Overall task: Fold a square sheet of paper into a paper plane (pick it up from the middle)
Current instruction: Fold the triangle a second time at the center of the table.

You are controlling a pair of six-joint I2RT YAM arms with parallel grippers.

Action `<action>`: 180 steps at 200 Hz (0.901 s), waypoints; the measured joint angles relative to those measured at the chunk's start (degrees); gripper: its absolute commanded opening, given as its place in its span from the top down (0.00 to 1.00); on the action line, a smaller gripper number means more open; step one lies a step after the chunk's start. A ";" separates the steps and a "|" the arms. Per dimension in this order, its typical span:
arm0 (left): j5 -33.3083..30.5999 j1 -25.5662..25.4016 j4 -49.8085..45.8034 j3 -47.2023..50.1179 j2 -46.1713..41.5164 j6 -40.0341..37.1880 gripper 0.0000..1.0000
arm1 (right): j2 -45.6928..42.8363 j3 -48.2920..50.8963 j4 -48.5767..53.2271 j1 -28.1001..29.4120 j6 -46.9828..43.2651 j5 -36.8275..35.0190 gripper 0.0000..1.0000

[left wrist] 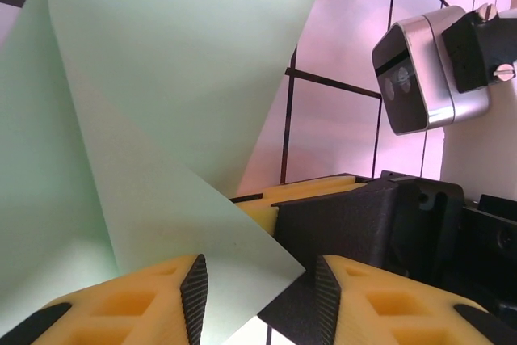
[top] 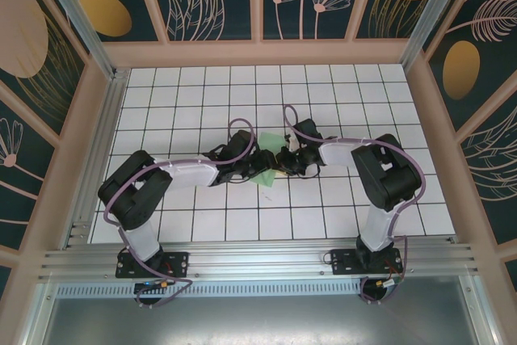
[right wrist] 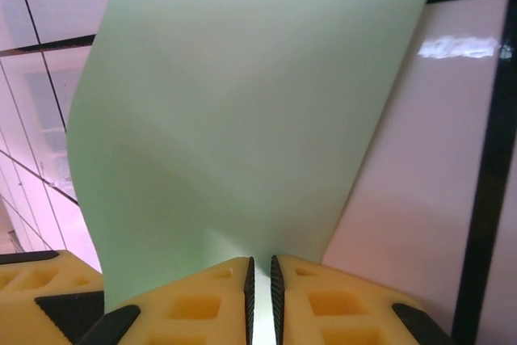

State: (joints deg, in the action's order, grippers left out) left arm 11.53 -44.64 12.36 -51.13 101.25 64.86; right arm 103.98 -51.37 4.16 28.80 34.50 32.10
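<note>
The square sheet of paper [top: 267, 170] is near the middle of the tabletop [top: 339, 90], between my two grippers. It is light green and very thin. It curls up in a soft bend, and I cannot tell if part of it rests on the tiles. The right gripper [right wrist: 260, 271] has its fingers almost together but the paper is not pinched between them, so this one does not hold the sheet yet. The left gripper [left wrist: 260, 274] has its fingers spread. A corner of the paper hangs in the gap and I do not think it is gripped there.

I think this paper weighs almost nothing and flops easily. It will bend wherever I do not hold it. A hard pull could tear it or crease it in the wrong place, and it may slip out of a loose pinch. I would take it close to an edge with a small firm pinch, and move slowly
</note>
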 measured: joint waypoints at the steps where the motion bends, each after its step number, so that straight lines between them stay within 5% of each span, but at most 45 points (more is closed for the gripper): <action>1: 0.02 0.00 0.07 0.00 0.00 -0.02 0.61 | -0.02 0.04 -0.02 -0.02 0.02 0.02 0.81; 98: -1.09 0.00 2.49 2.03 1.31 2.73 0.84 | -5.29 3.39 -4.96 -3.98 2.36 3.89 0.84; 147: -1.05 0.00 2.49 2.03 2.51 2.73 0.84 | -6.38 4.61 -6.25 -4.09 1.99 4.92 0.67; 180: -1.05 0.00 2.49 2.03 2.51 2.73 0.86 | -6.38 4.61 -6.19 -4.04 1.09 5.11 0.66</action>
State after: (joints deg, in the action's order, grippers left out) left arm 10.48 -44.64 14.85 -49.10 103.77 67.59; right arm 97.60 -46.76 -2.02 24.75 35.59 37.21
